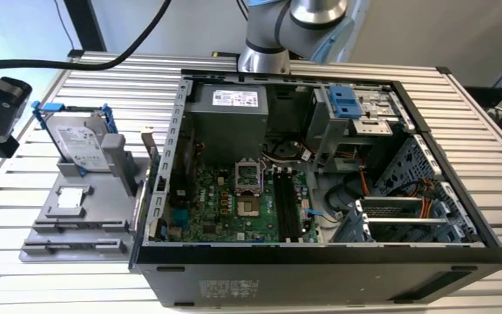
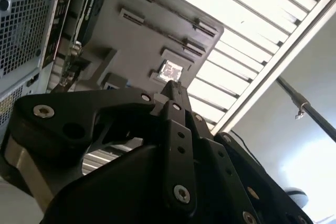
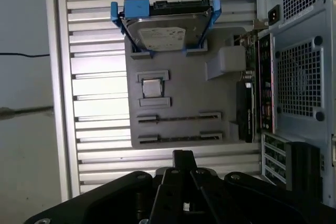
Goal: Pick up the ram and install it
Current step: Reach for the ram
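The robot's black tool (image 3: 182, 157), fingers drawn together on nothing, points toward a grey parts tray (image 3: 178, 95) on the slatted tabletop (image 3: 94, 145). In the second wrist view the closed fingertips (image 2: 173, 86) line up just short of the tray's small square chip (image 2: 170, 70).

The ram (image 3: 178, 118) appears as a thin dark bar, edge-on, in one of the tray's two long slots, well apart from the tool. The other slot looks the same.

A hard drive (image 3: 165, 30) in a blue frame stands upright at the tray's opposite end, with the chip between it and the slots. A green circuit card (image 3: 251, 77) stands on edge between the tray and the opened computer case (image 1: 321, 256).

In the exterior view the case lies on its side, the motherboard (image 1: 220, 206) exposed, and its black memory slots (image 1: 290, 203) run alongside the processor socket.
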You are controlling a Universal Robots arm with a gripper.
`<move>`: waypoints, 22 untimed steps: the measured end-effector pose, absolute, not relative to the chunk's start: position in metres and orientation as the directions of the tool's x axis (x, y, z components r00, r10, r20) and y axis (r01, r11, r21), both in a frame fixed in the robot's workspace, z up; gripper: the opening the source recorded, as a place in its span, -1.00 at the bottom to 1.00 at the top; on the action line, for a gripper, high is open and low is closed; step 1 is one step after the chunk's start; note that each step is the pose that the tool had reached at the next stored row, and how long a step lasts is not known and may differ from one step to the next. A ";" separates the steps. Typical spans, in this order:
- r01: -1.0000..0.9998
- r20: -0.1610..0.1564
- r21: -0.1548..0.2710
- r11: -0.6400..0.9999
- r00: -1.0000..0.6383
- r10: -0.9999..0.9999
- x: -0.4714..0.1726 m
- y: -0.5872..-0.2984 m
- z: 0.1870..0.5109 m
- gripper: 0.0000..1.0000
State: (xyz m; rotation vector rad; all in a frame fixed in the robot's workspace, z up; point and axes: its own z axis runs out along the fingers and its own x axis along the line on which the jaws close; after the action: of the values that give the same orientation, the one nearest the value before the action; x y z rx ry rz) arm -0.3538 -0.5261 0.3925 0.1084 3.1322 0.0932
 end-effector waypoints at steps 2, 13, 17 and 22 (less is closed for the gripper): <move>0.057 -0.004 0.060 0.997 -0.998 0.057 -0.353 -0.526 0.392 -1.00; 0.009 -0.004 0.060 0.998 -1.000 0.009 -0.352 -0.527 0.392 -1.00; 0.004 -0.004 0.060 0.998 -1.000 0.005 -0.352 -0.527 0.392 -1.00; -0.001 -0.004 0.060 0.998 -1.000 -0.001 -0.352 -0.527 0.392 -1.00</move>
State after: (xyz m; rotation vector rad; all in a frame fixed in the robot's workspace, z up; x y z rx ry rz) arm -0.3517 -0.5267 0.3924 -0.0016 3.1361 0.0935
